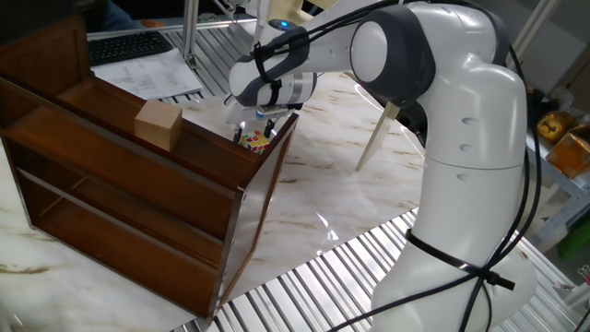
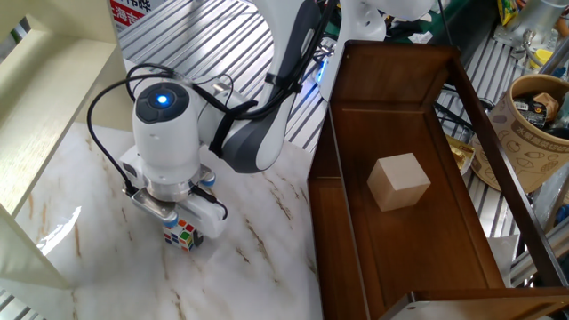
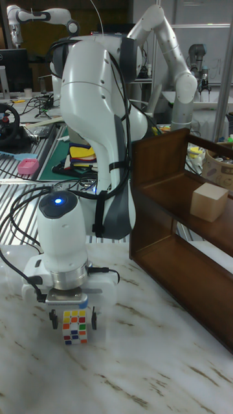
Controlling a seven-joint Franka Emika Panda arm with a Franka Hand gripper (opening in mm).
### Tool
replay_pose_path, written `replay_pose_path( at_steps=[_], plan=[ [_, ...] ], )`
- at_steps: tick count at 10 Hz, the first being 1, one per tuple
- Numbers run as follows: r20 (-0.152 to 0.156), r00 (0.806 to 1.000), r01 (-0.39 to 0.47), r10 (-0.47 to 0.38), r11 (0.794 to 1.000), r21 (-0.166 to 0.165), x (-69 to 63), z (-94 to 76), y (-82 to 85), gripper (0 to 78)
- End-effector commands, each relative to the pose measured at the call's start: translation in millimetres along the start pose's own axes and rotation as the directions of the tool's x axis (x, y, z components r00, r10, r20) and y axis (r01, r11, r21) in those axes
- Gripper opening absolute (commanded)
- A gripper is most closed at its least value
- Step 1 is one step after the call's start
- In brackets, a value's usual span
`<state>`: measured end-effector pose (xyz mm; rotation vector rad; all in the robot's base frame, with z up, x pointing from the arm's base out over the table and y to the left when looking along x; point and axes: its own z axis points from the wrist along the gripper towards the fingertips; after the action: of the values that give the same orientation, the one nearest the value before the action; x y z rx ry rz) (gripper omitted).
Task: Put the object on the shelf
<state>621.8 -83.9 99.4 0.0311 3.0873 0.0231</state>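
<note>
The object, a small Rubik's cube [image 3: 74, 326], rests on the marble tabletop. My gripper [image 3: 74, 319] hangs straight over it, open, with a dark fingertip [image 3: 53, 319] on either side and a small gap to each face. In the other fixed view the cube [image 2: 182, 235] peeks out under the gripper [image 2: 181, 227]. In one fixed view the cube [image 1: 257, 141] sits just past the end panel of the dark brown shelf [image 1: 120, 175], below the gripper [image 1: 255, 135]. The shelf [image 2: 356, 107] [image 3: 162, 194] stands beside the cube.
A plain tan wooden block [image 1: 159, 124] [image 2: 399, 180] [image 3: 208, 200] sits on the shelf's top tier. A cream-white frame leg [image 1: 378, 138] leans behind the arm, and its panel [image 2: 44, 133] borders the marble. A keyboard [image 1: 129, 44] and a basket [image 2: 533, 124] lie off the table.
</note>
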Motion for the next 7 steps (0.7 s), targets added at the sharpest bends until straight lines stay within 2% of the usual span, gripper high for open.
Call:
replay_pose_path(
  at_steps=[1, 3, 4, 7],
  plan=[
    [0.005, 1.0, 0.01, -0.01, 1.0, 0.0, -0.9, 5.5, -0.1, 77.1],
    [0.005, 1.0, 0.011, -0.011, 1.0, 0.0, -0.9, 5.8, -0.1, 77.1],
    [0.005, 1.0, 0.01, -0.01, 1.0, 0.0, -0.9, 5.9, -0.1, 1.0],
    [0.005, 1.0, 0.01, -0.01, 1.0, 0.0, -0.9, 5.9, -0.1, 1.0]
  ],
)
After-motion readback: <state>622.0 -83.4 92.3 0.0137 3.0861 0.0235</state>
